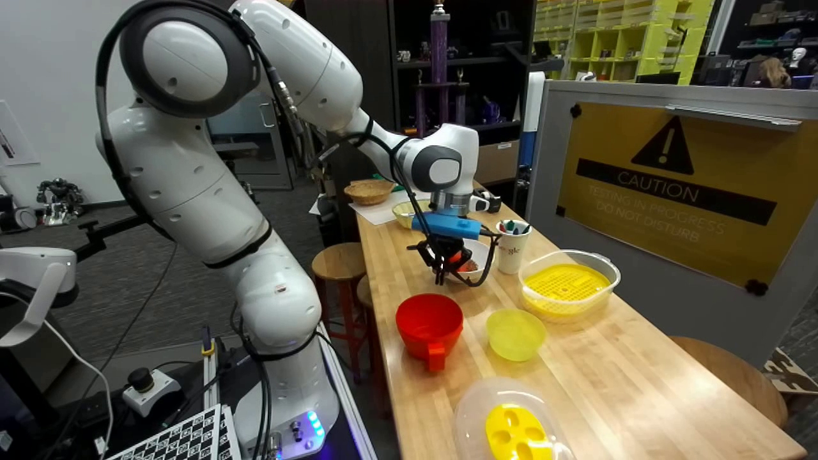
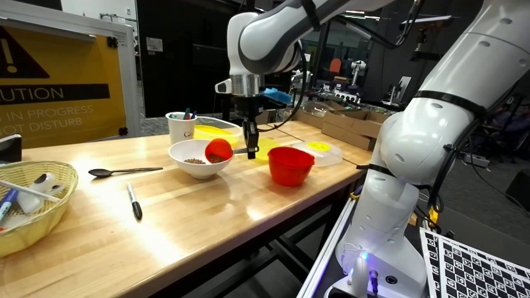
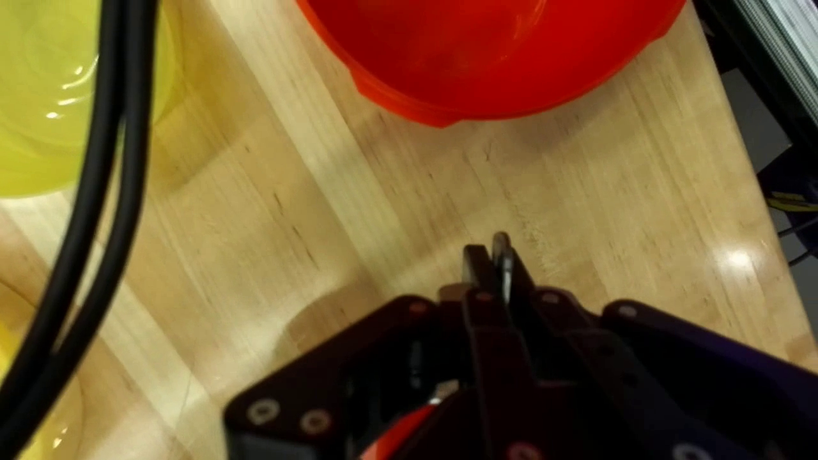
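Note:
My gripper (image 2: 251, 153) is shut on the thin handle (image 2: 240, 151) of a red scoop (image 2: 218, 149). Tilted at the rim of a white bowl (image 2: 203, 170), the scoop has small brown bits in its mouth. More brown bits (image 2: 193, 161) lie in the bowl. The wrist view shows the handle's end (image 3: 501, 246) pinched between the fingertips, with a sliver of the red scoop (image 3: 401, 431) behind the linkage. A larger red bowl (image 1: 429, 322) with a spout and handle stands near the gripper, beside a translucent yellow bowl (image 1: 516, 334).
Behind the white bowl stands a white cup (image 2: 181, 130) of pens. A clear tub (image 1: 569, 287) with a yellow strainer and a clear lid (image 1: 470, 409) with a yellow insert are farther along. A black spoon (image 2: 101, 172), a marker (image 2: 134, 203) and a yellow basket (image 2: 49, 215) lie opposite.

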Controlling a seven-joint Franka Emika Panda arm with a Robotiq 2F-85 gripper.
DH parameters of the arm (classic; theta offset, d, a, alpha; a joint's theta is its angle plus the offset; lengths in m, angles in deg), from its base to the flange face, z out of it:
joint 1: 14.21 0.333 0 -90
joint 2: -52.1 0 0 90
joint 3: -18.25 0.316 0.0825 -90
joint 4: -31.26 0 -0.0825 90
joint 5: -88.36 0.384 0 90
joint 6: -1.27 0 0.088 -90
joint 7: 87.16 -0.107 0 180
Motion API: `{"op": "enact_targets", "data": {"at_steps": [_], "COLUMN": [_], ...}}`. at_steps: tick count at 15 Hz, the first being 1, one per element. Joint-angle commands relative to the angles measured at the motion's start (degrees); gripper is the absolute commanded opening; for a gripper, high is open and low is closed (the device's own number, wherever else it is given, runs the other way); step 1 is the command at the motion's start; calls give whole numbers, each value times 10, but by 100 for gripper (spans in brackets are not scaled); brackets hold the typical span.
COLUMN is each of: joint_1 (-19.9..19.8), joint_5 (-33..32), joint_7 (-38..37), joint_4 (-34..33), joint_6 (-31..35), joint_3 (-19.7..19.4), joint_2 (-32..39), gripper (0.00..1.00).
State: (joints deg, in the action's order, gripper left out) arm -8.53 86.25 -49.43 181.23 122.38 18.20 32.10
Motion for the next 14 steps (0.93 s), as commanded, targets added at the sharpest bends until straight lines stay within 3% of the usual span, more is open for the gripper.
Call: {"op": "enact_targets", "data": {"at_steps": [1,14], "joint_1": [9,48], "joint_5": [-6,39], "joint_7": [-14,-87], "joint_4": [16,-25], "joint_6": [-23,-69], "joint_3": [2,21], "joint_2": [-29,-8], "gripper": [1,1]}}
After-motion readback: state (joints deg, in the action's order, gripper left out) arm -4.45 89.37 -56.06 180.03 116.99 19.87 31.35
